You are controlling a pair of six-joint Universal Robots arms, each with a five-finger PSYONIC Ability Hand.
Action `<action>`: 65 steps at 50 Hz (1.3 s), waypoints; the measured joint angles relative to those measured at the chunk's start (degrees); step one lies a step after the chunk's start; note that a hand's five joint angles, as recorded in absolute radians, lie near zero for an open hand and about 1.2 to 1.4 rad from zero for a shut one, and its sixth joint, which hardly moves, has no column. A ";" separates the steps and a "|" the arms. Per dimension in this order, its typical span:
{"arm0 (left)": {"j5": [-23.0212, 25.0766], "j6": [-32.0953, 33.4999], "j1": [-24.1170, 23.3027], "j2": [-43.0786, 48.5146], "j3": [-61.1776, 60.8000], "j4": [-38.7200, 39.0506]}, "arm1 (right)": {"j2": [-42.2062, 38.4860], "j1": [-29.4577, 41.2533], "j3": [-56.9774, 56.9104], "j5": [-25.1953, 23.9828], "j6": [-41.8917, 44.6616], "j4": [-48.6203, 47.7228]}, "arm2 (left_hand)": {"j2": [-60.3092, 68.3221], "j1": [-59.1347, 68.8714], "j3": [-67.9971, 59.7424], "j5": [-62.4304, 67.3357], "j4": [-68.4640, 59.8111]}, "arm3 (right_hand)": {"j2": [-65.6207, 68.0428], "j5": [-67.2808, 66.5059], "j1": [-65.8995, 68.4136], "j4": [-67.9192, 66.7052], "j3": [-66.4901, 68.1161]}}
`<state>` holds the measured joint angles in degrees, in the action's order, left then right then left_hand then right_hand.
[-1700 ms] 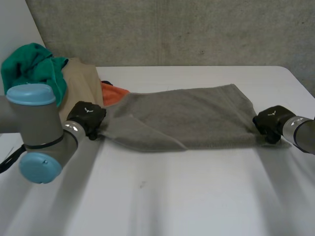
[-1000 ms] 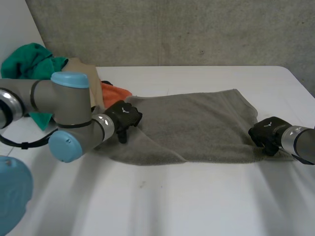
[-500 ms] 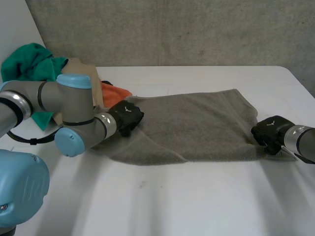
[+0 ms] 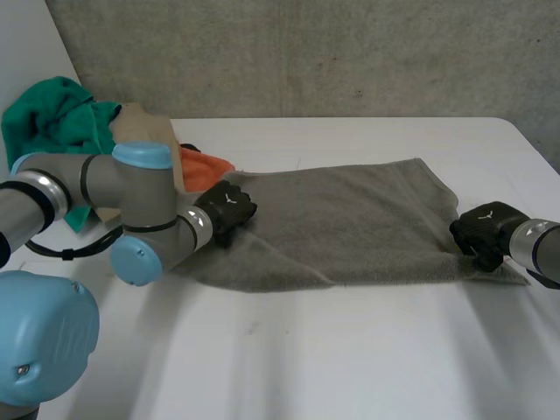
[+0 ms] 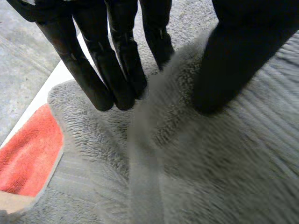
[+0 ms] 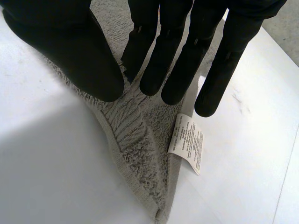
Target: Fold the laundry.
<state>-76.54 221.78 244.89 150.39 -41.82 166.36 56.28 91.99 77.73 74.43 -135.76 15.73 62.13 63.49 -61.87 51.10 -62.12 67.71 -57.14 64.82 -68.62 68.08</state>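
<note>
Moved inward from frame left, left hand (image 4: pixel 226 210) pinches a ridge of grey towel (image 4: pixel 350 223), whose long axis runs right to right hand (image 4: pixel 483 232), pinching its corner.

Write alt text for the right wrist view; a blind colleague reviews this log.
The robot's right hand pinches a corner of a grey towel between its thumb and straight fingers. A white care label on the towel's edge lies on the white table by the fingertips.
</note>
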 measured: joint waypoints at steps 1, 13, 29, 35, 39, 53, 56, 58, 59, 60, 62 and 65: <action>-0.03 0.11 -0.09 0.03 0.07 -0.08 | 0.01 -0.10 -0.05 0.00 -0.03 0.00 | 1.68 1.17 -1.65 1.15 -1.19 | 0.00 0.00 0.00 0.00 0.00; -4.94 1.46 0.39 -12.92 -9.36 -1.10 | 1.18 -1.47 -1.20 -0.38 -0.80 2.52 | 6.02 3.36 -6.12 4.77 -6.14 | 0.00 0.00 0.00 0.00 0.00; -5.92 3.16 9.92 -48.69 -54.61 -4.38 | 3.71 -4.59 -2.95 3.92 12.02 32.52 | 6.25 3.37 -6.28 4.78 -6.35 | 0.00 0.00 0.00 0.00 0.00; -4.88 4.11 11.75 -47.34 -53.31 -1.59 | 2.06 -2.18 -6.07 6.58 12.66 34.12 | 6.26 3.36 -6.29 4.78 -6.36 | 0.00 0.00 0.00 0.00 0.01; -6.01 2.56 10.81 -43.09 -43.35 4.72 | 0.78 0.86 -13.37 7.36 8.15 30.30 | 6.34 3.36 -6.29 4.78 -6.37 | 0.00 -0.67 0.00 0.00 0.04; -16.53 -15.16 7.55 -37.69 -7.17 32.40 | 5.24 4.19 -40.59 7.54 -25.69 -1.11 | 6.38 3.36 -6.29 4.78 -6.38 | 0.00 -1.89 0.16 -0.01 0.12; -16.89 -16.30 7.30 -37.71 -6.98 32.52 | 6.32 4.05 -39.89 7.13 -28.46 -5.95 | 6.38 3.36 -6.29 4.78 -6.38 | 0.00 -1.91 0.16 -0.02 0.12; -16.88 -16.74 7.26 -37.97 -8.90 32.01 | 6.73 4.07 -38.54 6.44 -29.09 -7.62 | 6.38 3.36 -6.29 4.78 -6.38 | 0.00 -1.90 0.16 -0.02 0.12; -16.83 -16.92 7.30 -38.23 -10.57 31.73 | 6.75 4.10 -37.72 5.97 -29.08 -7.84 | 6.39 3.36 -6.29 4.78 -6.38 | 0.00 -1.90 0.16 -0.01 0.12; -16.77 -17.02 7.33 -38.43 -11.80 31.59 | 6.73 4.14 -37.10 5.62 -28.99 -7.79 | 6.39 3.36 -6.29 4.78 -6.38 | 0.00 -1.90 0.16 -0.01 0.12; -16.40 -17.34 7.46 -39.36 -16.66 31.45 | 6.38 4.29 -34.68 4.23 -28.21 -6.36 | 6.42 3.36 -6.29 4.78 -6.38 | -0.01 -1.87 0.15 0.00 0.10; -15.58 -17.55 7.60 -40.79 -23.27 32.15 | 5.57 4.54 -31.66 2.73 -26.91 -3.05 | 6.45 3.36 -6.33 4.78 -6.39 | -7.25 5.79 -4.70 7.80 -7.40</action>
<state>-92.12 204.23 252.50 109.60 -65.09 198.50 61.85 96.53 46.07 77.15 -162.67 12.68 68.57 66.85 -68.20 55.88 -68.50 60.45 -51.35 60.12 -60.82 60.68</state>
